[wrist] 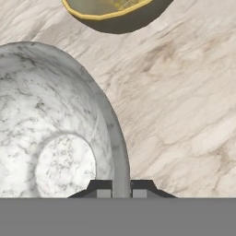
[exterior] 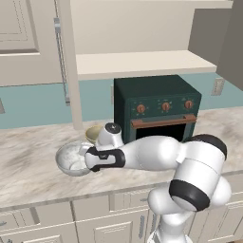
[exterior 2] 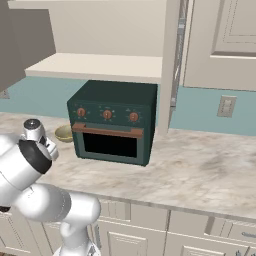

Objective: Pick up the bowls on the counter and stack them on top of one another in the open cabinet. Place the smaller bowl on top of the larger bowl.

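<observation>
Grey-white marble fills the nearest part of the hand view: the larger bowl (wrist: 50, 138) sits upright on the tabletop (wrist: 184, 106), and its rim runs straight down between the two dark tips of the pincer (wrist: 121, 190), one tip inside the wall and one outside. The tips stand narrow, just beside the rim on either side (whether they actually press on it cannot be told).

From the left base view the white arm reaches low across the front of the stone slab, its hand (exterior: 102, 159) at the right edge of the larger bowl (exterior: 71, 159), which rests on the tabletop (exterior: 28, 156) near the front edge.

Just beyond it lies the smaller bowl (exterior: 93, 133), yellowish-tan, also on the tabletop and close to the left side of the dark green oven (exterior: 156, 107); the right base view shows it (exterior 2: 64, 133) beside that oven (exterior 2: 112, 122) too.

Farthest back and higher, the open cabinet (exterior: 142, 61) shows a flat pale shelf above the oven.
</observation>
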You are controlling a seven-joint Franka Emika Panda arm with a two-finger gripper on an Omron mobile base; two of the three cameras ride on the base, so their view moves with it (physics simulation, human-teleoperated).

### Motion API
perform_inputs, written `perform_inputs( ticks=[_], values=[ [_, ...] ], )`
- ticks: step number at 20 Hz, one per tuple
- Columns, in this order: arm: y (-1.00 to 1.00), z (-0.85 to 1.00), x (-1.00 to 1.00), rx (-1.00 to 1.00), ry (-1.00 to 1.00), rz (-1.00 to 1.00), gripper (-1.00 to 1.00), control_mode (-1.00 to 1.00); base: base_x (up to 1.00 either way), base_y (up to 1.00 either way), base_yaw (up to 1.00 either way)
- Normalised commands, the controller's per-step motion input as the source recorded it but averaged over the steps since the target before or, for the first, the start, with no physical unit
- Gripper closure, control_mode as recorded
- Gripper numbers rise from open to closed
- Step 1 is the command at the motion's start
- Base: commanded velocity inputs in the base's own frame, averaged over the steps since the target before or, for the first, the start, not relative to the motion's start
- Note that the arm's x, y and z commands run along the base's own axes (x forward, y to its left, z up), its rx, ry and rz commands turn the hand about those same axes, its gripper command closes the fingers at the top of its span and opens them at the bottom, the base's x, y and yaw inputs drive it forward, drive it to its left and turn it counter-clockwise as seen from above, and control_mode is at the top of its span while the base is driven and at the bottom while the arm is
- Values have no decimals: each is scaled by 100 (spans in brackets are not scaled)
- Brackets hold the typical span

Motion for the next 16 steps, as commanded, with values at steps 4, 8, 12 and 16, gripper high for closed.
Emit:
perform_inputs(
  ticks=[4,8,12,16],
  values=[
    [-1,19,-6,0,1,-4,100,-100,0,0,0],
    [-4,24,-13,1,2,-5,100,-100,0,0,0],
    [-7,30,-15,0,1,-7,100,-100,0,0,0],
    [-16,38,-16,1,0,-8,100,-100,0,0,0]
  ],
)
